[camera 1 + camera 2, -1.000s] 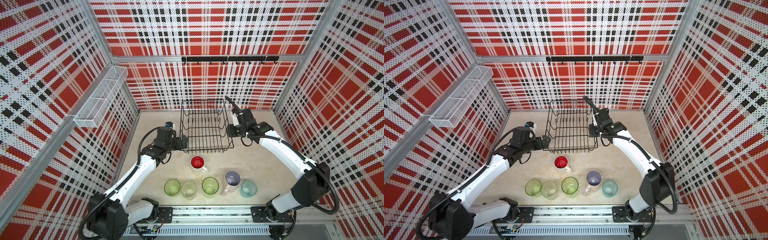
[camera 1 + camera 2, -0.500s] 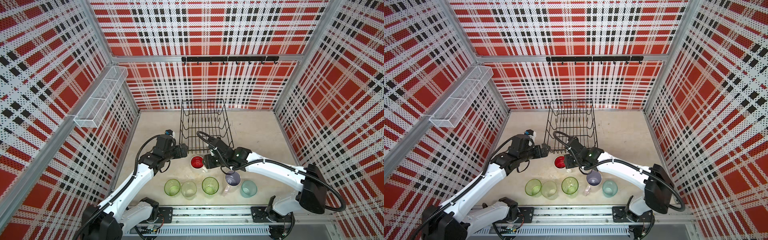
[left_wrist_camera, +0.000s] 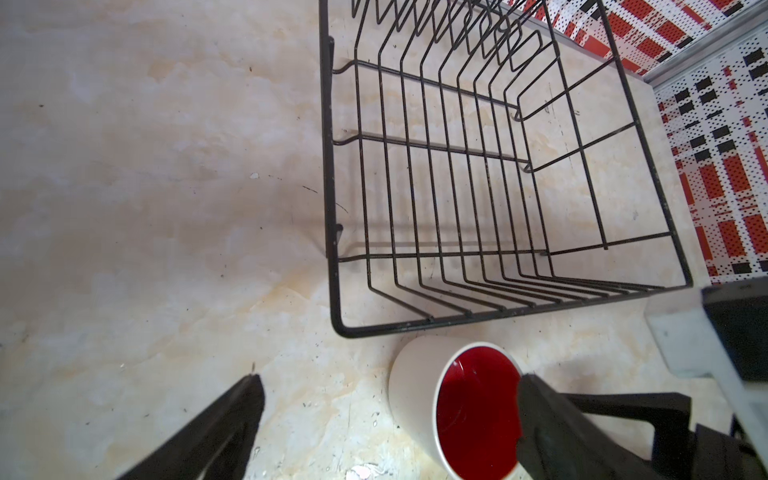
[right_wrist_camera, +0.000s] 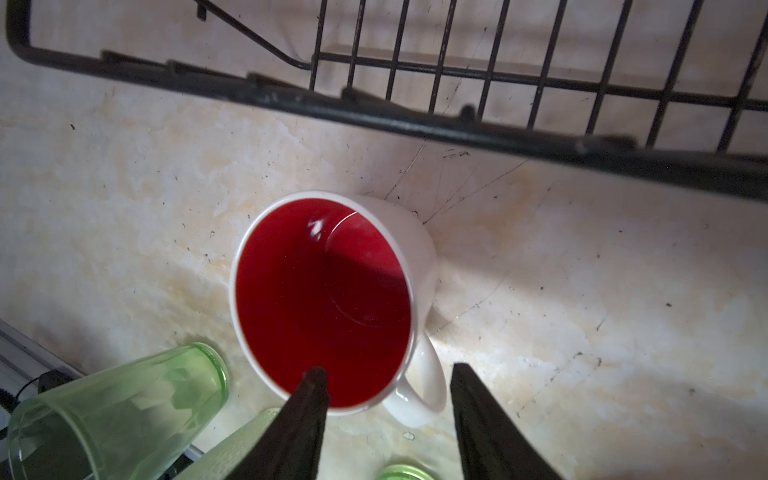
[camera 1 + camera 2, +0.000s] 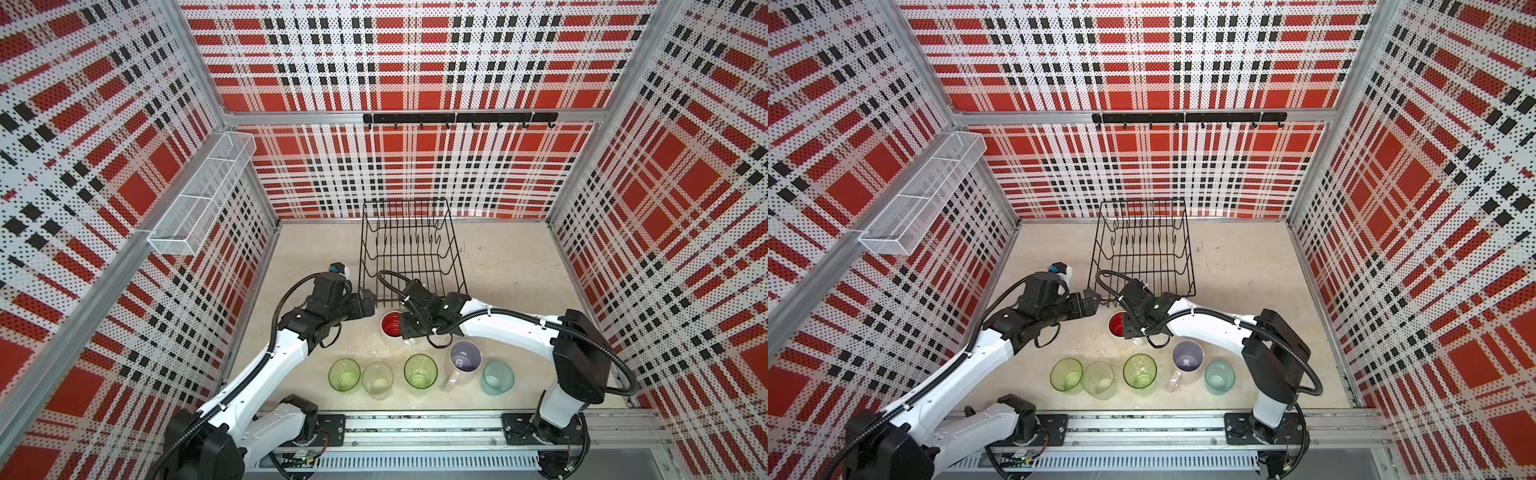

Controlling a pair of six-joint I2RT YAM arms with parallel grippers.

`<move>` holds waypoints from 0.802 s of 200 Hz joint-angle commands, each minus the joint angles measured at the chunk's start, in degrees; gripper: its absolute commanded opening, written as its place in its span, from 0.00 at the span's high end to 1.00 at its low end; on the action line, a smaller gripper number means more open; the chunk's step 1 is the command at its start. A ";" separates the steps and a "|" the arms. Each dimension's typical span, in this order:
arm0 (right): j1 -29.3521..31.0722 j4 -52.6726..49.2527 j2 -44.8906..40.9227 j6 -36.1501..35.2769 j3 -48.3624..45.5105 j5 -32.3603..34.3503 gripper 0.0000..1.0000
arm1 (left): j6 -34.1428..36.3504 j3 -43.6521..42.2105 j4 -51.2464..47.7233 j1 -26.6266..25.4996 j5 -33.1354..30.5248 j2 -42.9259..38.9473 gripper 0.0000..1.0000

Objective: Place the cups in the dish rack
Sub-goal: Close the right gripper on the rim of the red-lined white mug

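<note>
The right tool [image 4: 386, 368] hangs mouth-down right over the red-lined mug [image 4: 324, 299], its jaws about half apart and closed on nothing. One finger [image 4: 303, 424] points into the red hollow. The other finger [image 4: 482, 428] stands outside, past the handle [image 4: 436, 386], so the wall and the handle both lie in the gap. As far as I can tell, neither finger touches the mug. The coming move turns on that straddle. I would expect a pinch on the wall at the handle side, then a lift.

In both top views, with the back wall as 12 o'clock, the mug stands upright on the worktop [image 5: 498, 266], mouth up and long axis vertical. Its handle is turned to about 4 o'clock, toward the right arm. The dish rack [image 5: 456, 249] holds no cup. It lies at 12 o'clock from the mug, with its near rim just beside the mug but apart from it. So the carry looks short: up, over that rim, toward 12.

The left tool [image 5: 369, 302] hovers at about 10 o'clock from the mug, by the rack's near left corner, jaws spread wide and empty. It is close, but the right tool is the one placed to take the mug. The other cups stand in a row at 6 o'clock, a green tumbler [image 5: 420, 370] nearest.
</note>
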 commanded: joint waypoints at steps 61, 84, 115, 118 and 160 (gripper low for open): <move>0.31 -3.11 6.42 3.72 3.39 5.78 0.55 | -0.11 -0.43 2.40 1.76 1.16 -1.03 0.02; 0.30 -3.44 6.63 3.86 3.68 6.14 0.68 | -0.24 -0.24 2.66 2.07 1.49 -1.08 0.02; 0.31 -4.65 6.33 4.24 3.87 7.36 0.80 | -0.20 0.24 2.79 2.33 1.95 -0.99 0.02; 0.28 -4.67 6.26 4.26 3.80 7.43 0.82 | -0.20 0.32 2.79 2.33 2.02 -1.00 0.02; 0.33 -3.81 2.86 4.26 1.29 7.37 0.95 | -0.51 1.75 2.84 2.33 2.16 -1.40 0.02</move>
